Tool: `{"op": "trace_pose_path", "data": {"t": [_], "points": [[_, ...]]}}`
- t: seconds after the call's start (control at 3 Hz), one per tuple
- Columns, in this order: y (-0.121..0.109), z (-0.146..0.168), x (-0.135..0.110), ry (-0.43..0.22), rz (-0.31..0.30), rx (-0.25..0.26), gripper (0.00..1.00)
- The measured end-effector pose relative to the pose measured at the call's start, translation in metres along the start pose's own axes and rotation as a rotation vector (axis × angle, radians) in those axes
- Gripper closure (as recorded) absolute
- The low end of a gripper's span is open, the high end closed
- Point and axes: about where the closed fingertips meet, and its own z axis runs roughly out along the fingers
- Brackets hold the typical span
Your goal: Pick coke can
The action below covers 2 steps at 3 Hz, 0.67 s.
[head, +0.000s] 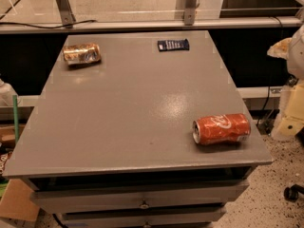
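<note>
The coke can point(222, 128) is red-orange with white script. It lies on its side near the front right corner of the grey table point(133, 103), silver top facing left. My gripper point(290, 114) is a cream-white part at the right edge of the camera view. It is off the table, to the right of the can and apart from it. It holds nothing that I can see.
A gold-brown can point(81, 53) lies on its side at the table's far left. A small dark packet point(173, 44) lies at the far middle. Drawers point(142, 201) are below the tabletop. A metal rail point(142, 25) runs behind. A cardboard box point(16, 208) sits on the floor at left.
</note>
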Motion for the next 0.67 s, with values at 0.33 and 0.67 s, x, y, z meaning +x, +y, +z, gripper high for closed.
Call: {"op": "trace_pose_path", "data": {"t": [0.33,0.67], "points": [[0.001,0.030,0.014,0.014,-0.023,-0.035,0.00],[-0.001,0.063,0.018,-0.001,-0.045,-0.075,0.00]]}}
